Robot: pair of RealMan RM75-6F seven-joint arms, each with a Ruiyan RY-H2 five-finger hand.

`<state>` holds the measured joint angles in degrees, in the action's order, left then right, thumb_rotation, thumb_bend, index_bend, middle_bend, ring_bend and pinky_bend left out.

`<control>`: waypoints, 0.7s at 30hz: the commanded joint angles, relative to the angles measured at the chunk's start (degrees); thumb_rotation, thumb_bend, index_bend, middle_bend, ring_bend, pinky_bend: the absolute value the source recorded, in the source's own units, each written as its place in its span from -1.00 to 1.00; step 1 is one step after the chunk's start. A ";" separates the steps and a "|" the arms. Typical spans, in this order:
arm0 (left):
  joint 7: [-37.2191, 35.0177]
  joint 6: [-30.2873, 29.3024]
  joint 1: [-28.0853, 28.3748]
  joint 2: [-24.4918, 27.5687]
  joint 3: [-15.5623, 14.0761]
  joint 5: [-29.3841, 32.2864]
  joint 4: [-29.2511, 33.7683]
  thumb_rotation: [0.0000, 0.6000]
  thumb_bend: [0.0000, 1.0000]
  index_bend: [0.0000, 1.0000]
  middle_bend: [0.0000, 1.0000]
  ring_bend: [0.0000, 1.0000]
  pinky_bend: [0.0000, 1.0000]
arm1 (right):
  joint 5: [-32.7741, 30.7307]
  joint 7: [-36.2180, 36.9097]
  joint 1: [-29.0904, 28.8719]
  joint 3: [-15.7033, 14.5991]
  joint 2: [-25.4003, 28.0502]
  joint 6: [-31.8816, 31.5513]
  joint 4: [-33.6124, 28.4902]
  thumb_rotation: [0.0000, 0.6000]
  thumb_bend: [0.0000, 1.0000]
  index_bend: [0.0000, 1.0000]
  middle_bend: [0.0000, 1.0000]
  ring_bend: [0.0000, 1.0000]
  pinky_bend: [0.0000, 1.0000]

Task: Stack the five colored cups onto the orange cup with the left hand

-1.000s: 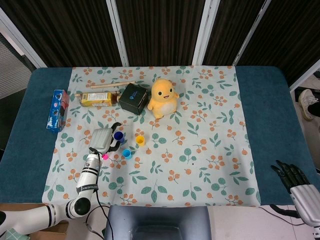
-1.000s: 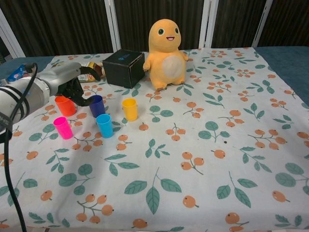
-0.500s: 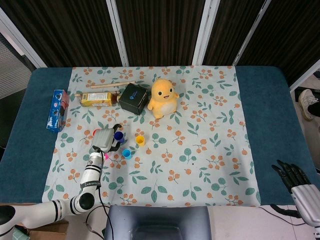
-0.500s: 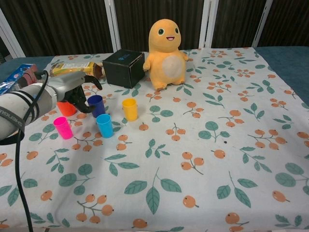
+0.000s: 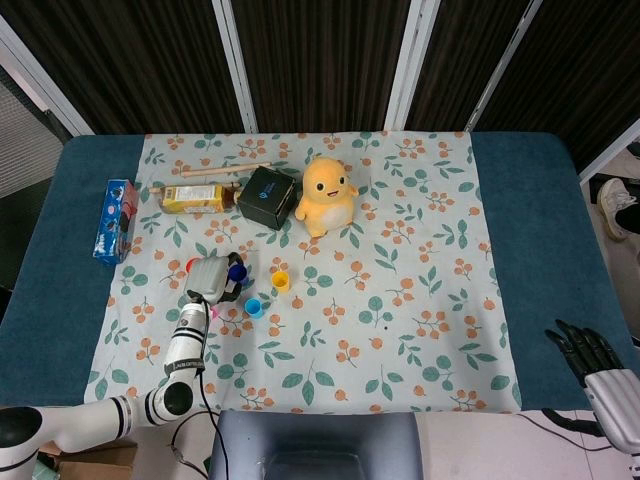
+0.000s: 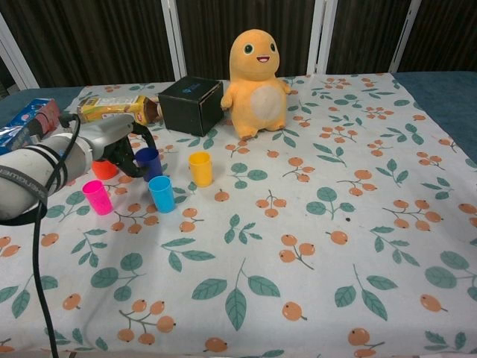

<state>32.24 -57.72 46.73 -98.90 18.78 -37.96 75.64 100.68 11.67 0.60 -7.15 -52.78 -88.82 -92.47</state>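
Cups are seen grouped on the floral cloth (image 6: 313,246) that covers the blue surface (image 5: 545,220), all in front of and to the left of the orange plush toy (image 6: 256,82), which is taken here as the landmark. The orange cup (image 6: 104,168) is found farthest left of the toy and is largely hidden behind the left hand (image 6: 119,143). The dark blue cup (image 6: 149,162) is seen just beside it, with the dark fingers (image 6: 138,154) of the left hand curled around its near-left side; whether the cup is truly gripped cannot be told from either view. The yellow cup (image 6: 200,168) is placed upright nearest the toy, in front of it and slightly left. The light blue cup (image 6: 161,194) is set nearer the camera than the yellow one, and the pink cup (image 6: 98,197) is left of that. A black box (image 6: 191,104) is placed just left of the toy, touching or nearly touching it. The right hand (image 5: 598,368) is seen far to the toy's right at the surface edge, with fingers spread and nothing held.
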 commanded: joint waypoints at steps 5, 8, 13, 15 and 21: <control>-2.59 -0.29 -0.09 -0.17 -0.01 -1.73 -0.83 1.00 -0.26 0.01 1.00 1.00 1.00 | -0.08 0.10 0.00 0.06 -0.01 -0.01 0.07 1.00 -0.76 -1.00 -1.00 -1.00 -1.00; -3.94 -1.10 -0.49 1.05 0.54 -2.81 0.66 1.00 -0.26 0.05 1.00 1.00 1.00 | -0.23 -0.02 -0.04 0.13 -0.05 0.12 0.07 1.00 -0.76 -1.00 -1.00 -1.00 -1.00; -4.95 -2.96 -1.74 5.84 1.75 -3.81 6.19 1.00 -0.26 0.07 1.00 1.00 1.00 | -0.28 -0.55 -0.12 0.12 -0.13 0.45 -0.06 1.00 -0.76 -1.00 -1.00 -1.00 -1.00; -4.52 -3.57 -2.50 8.16 1.43 -3.87 8.24 1.00 -0.26 0.08 1.00 1.00 1.00 | -0.31 -0.60 -0.11 0.13 -0.17 0.47 -0.12 1.00 -0.76 -1.00 -1.00 -1.00 -1.00; -4.80 -3.09 -4.13 11.54 0.05 -2.37 8.55 1.00 -0.26 0.08 1.00 1.00 1.00 | -0.09 -1.24 -0.07 0.03 -0.36 0.54 -0.22 1.00 -0.76 -1.00 -1.00 -1.00 -1.00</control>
<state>27.59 -60.92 42.82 -87.64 19.11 -40.59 84.51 100.57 10.44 0.52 -7.11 -53.14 -88.26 -92.68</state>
